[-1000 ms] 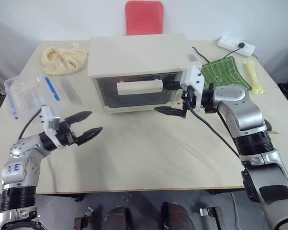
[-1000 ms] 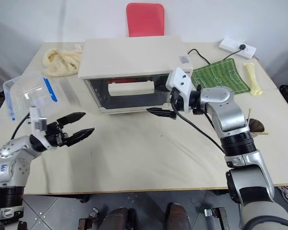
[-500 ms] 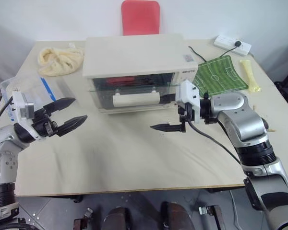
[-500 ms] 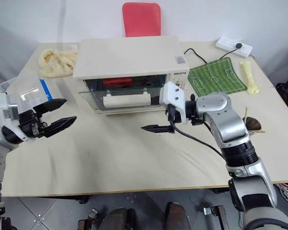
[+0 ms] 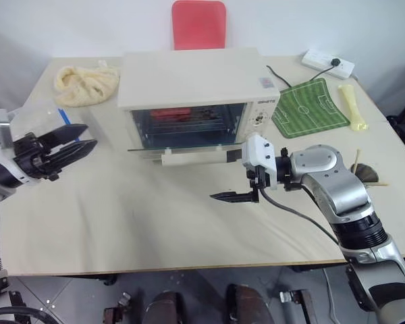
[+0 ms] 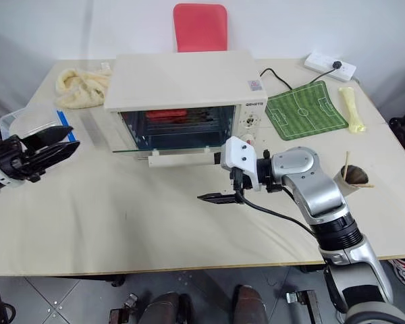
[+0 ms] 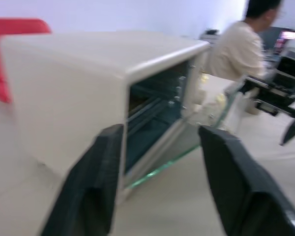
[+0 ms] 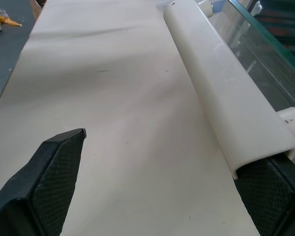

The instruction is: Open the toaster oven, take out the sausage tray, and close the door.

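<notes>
**Toaster oven open on the table, both grippers empty**

Toaster oven (image 6: 185, 88), a large cream-white box with a control panel on its right side, stood at the middle of the pale wooden table (image 6: 155, 223), with a red chair back (image 6: 201, 27) behind it. Its glass door (image 6: 179, 150) hung partway open, slanting up and outward, the wide cream-white bar handle (image 6: 184, 158) along its front edge. Inside, a red sausage (image 6: 165, 115) showed on the upper shelf; the silver tray under it was too dim to make out clearly.

The right gripper (image 6: 219, 197) hovered over the table at the right end of the handle, its black fingers spread wide and gripping nothing; in the right wrist view one fingertip was tucked in behind the end of the bar. The left gripper (image 5: 64, 145) was raised at the table's left edge, well apart from the oven, its two black fingers parted and empty, above a clear plastic box with blue clips (image 6: 30, 125).

A cream cloth (image 6: 81, 84) lay at the back left. A green football-pitch mat (image 6: 304, 111), a white power strip (image 6: 331, 65) and a pale yellow strip (image 6: 353, 111) lay to the right.
</notes>
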`<state>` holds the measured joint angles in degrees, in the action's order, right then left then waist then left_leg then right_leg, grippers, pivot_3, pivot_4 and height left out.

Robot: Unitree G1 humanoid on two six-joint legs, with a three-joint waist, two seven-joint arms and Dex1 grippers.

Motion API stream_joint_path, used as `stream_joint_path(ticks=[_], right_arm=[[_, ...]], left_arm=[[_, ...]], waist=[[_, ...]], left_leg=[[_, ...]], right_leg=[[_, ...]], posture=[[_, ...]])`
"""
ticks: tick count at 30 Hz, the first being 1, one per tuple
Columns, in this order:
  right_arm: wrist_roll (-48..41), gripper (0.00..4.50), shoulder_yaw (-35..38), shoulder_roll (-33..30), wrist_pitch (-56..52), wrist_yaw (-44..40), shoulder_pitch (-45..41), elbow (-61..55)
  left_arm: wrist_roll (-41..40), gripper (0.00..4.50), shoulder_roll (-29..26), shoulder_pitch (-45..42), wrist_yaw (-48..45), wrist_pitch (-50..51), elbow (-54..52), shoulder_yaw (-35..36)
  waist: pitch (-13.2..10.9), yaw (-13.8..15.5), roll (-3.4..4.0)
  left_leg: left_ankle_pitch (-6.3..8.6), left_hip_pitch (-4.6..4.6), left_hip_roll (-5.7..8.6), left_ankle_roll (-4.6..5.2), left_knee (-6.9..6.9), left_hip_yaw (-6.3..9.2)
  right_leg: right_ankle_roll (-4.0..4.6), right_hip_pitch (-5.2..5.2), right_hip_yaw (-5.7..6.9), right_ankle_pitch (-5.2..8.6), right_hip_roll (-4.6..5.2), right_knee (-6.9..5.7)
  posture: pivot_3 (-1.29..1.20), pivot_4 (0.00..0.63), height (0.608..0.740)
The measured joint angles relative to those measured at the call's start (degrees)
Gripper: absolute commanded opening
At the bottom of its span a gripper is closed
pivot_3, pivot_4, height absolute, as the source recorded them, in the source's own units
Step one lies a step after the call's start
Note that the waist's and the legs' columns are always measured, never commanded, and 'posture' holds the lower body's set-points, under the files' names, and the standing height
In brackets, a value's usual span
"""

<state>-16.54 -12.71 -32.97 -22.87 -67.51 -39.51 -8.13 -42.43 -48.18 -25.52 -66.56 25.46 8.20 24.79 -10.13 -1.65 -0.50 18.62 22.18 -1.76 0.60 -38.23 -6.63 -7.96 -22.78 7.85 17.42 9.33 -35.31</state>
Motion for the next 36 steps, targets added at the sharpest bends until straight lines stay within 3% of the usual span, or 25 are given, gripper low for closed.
stream_joint_path(ticks=[5,16,29,36], right_arm=[[-0.5,4.50,-0.2,0.2,-1.6,1.8,2.3,-3.3],[-1.5,4.50,1.1,-1.6,-8.6,7.8,5.9,-9.7],[1.6,4.50,1.7,-15.7,-13.4,7.4,15.1,-12.7],[-3.3,4.50,11.0,-26.3,-14.7,2.9,20.6,-17.8]], left_arm=[[2.3,0.02,3.7,-4.6,-1.2,-1.5,4.8,-5.3],[8.8,0.02,5.4,-10.3,-3.1,-3.5,12.0,-12.6],[10.6,0.02,7.0,-10.3,-6.3,-3.4,12.3,-16.2],[13.8,0.02,6.8,-10.2,-9.5,-2.6,10.8,-21.6]], waist=[[0.0,-0.1,-0.04],[0.0,0.2,-0.08],[-0.1,0.8,-0.15],[-0.1,1.6,-0.17]], left_leg=[[0.00,0.01,0.01,0.00,0.00,0.00],[0.00,0.02,0.04,0.00,-0.11,0.03],[0.03,0.16,0.00,0.05,-0.65,0.03],[0.06,0.17,-0.01,0.11,-0.86,-0.06]], right_leg=[[0.00,-0.04,0.02,0.00,-0.01,-0.06],[0.00,-0.04,0.01,0.00,0.01,-0.14],[0.00,-0.01,-0.07,0.00,0.01,-0.28],[0.00,0.02,-0.19,0.00,0.01,-0.27]], posture=[[0.00,0.150,0.740],[0.00,0.150,0.740],[0.00,0.150,0.740],[0.00,0.150,0.740]])
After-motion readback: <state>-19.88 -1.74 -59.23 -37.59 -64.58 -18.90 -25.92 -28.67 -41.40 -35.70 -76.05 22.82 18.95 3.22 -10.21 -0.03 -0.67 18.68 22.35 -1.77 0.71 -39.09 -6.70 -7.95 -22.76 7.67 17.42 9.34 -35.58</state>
